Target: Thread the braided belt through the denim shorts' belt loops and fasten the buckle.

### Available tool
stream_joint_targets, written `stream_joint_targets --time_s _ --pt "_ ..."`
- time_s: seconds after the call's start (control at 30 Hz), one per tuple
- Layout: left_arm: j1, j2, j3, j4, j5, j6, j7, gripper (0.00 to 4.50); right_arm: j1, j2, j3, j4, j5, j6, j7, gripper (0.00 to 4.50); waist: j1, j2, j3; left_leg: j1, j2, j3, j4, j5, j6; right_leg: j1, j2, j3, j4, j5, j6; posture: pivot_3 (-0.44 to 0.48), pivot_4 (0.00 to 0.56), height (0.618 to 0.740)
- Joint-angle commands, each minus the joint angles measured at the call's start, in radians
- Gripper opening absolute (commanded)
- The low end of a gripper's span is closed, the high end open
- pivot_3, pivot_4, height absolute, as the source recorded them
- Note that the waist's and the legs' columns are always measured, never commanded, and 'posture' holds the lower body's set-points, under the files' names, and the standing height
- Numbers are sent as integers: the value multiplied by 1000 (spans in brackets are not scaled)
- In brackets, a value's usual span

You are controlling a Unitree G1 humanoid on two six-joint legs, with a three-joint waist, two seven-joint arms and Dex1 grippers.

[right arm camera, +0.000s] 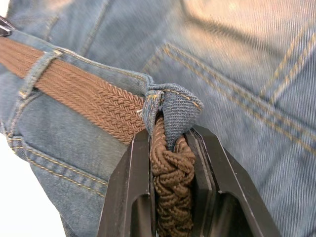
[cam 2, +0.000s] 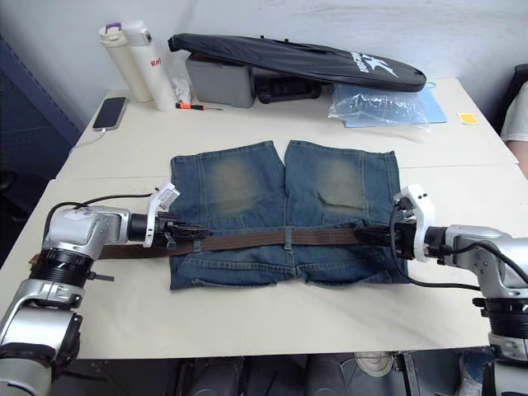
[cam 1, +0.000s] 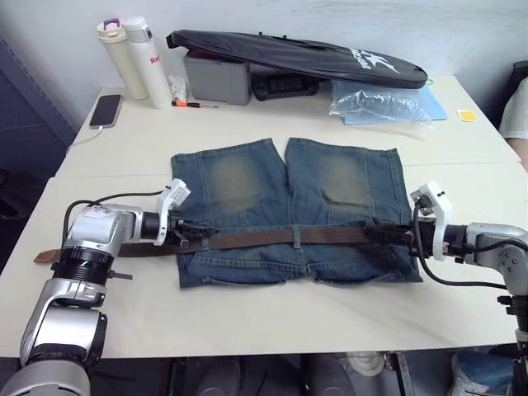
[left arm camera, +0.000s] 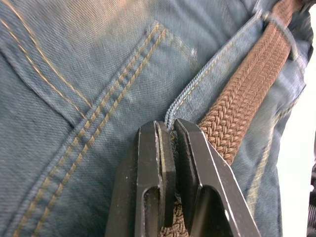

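White tables [cam 1: 272, 313] pushed together fill the scene, with a pale wall behind. On the near table lie the denim shorts [cam 1: 289, 206], spread flat with the two legs pointing away from the robot and the waistband toward it. The braided belt [cam 1: 272, 238] runs across the waistband from side to side, passing under a belt loop [cam 1: 296, 236] near the middle, and its free end [cam 1: 45, 256] trails off the shorts onto the table on the robot's left. The left gripper [cam 1: 191, 233] sits at the left end of the waistband; in the left wrist view its fingers [left arm camera: 153, 182] stand narrow, pinching a folded edge of denim just beside the belt. The right gripper [cam 1: 388, 233] is at the right end of the waistband; in the right wrist view its fingers [right arm camera: 133, 192] are closed on the bunched belt [right arm camera: 170, 192], with a denim loop [right arm camera: 173, 111] draped over the belt at the fingertips. The buckle cannot be made out. At the back of the far table stand two white flasks [cam 1: 136, 58], a phone [cam 1: 106, 109], a small screwdriver [cam 1: 194, 104], a grey box [cam 1: 217, 78], a long black bag [cam 1: 297, 54], a clear plastic packet [cam 1: 384, 103] and a yellow pad [cam 1: 468, 115].
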Motion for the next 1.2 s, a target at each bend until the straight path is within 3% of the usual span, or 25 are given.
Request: stream_joint_targets --time_s 0.03,0.17,0.27,0.37,0.6,0.77,1.03,1.2 --pt "-28 30 39 -85 -45 -6 -61 0 21 -16 -21 -68 -13 -154 79 390 0 0 0 0 0 0 0 0 0 0 0 0 0 0 0 0 150 740" --pt "43 77 50 -218 -127 18 -175 0 113 -28 -62 -179 -3 -320 190 390 -2 1 0 0 0 0 -2 0 0 0 0 0 -1 0 0 0 150 740" --pt "142 138 69 -358 -191 -33 -301 0 238 -41 -47 -181 -167 -613 219 390 -2 1 -1 0 0 1 -3 0 0 -1 0 0 -2 0 0 0 150 740" --pt "238 187 65 -469 -181 -146 -363 0 345 -32 -27 -146 -342 -952 199 390 1 1 -1 1 0 3 -2 -1 -1 0 0 1 -3 0 0 0 150 740" --pt "522 252 53 -586 -56 -606 -480 0 561 82 -135 20 -523 -1612 33 390 5 4 -2 2 1 4 -2 -1 0 2 0 3 -9 1 -2 0 150 740" --pt "577 220 14 -508 31 -851 -446 0 641 116 -139 156 -692 -2041 -99 390 8 3 -2 3 1 5 -1 -2 2 3 0 4 -10 1 -5 0 150 740" --pt "646 220 -22 -484 89 -987 -419 0 757 119 -209 370 -945 -2437 -264 390 0 3 -4 3 2 7 -2 -7 11 4 0 5 -11 -1 -10 0 150 740" --pt "697 251 -30 -503 75 -986 -434 0 748 93 -239 455 -1070 -2479 -350 390 -1 1 -4 6 2 11 -2 -9 12 6 0 9 -10 -7 -22 0 150 740"
